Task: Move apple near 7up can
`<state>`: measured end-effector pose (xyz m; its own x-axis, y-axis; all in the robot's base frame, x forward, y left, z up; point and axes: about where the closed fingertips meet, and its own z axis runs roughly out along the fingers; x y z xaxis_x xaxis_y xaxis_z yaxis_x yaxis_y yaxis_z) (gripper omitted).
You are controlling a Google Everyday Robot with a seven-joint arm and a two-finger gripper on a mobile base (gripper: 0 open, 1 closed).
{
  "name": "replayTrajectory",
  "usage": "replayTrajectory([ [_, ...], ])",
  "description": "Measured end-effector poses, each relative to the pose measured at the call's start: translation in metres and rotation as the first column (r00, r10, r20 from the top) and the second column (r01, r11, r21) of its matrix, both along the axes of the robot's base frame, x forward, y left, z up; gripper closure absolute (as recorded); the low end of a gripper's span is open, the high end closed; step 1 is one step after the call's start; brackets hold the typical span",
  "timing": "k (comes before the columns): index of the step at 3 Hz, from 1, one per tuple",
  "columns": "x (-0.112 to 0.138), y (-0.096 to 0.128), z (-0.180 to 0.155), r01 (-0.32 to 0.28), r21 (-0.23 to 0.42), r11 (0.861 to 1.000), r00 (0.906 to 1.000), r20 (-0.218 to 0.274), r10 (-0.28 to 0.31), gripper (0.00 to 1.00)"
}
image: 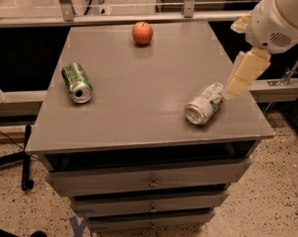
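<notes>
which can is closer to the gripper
The silver-white 7up can on the right, just beside the gripper at the right edge; the dark green can lies far left.

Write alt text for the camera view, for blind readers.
On a table, an apple sits at the far edge, a 7up can lies at right, a green can at left. The gripper hangs beside the 7up can.

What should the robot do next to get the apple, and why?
Probably swing the gripper left and toward the far edge, above the apple. The gripper hangs by the drawer cabinet at its right edge, next to the lying 7up can, while the apple sits untouched far away.
</notes>
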<state>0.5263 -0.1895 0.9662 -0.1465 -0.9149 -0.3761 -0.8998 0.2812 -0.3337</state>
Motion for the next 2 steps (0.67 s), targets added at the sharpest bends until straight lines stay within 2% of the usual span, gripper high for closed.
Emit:
replayTrajectory([
  [1, 0.089, 0.034, 0.009, -0.04, 0.188, 0.981, 0.989, 0.147, 0.012, 0.0],
  [2, 0.15, 0.056, 0.014, -0.071, 0.328, 0.942, 0.9733, 0.23, -0.006, 0.0],
])
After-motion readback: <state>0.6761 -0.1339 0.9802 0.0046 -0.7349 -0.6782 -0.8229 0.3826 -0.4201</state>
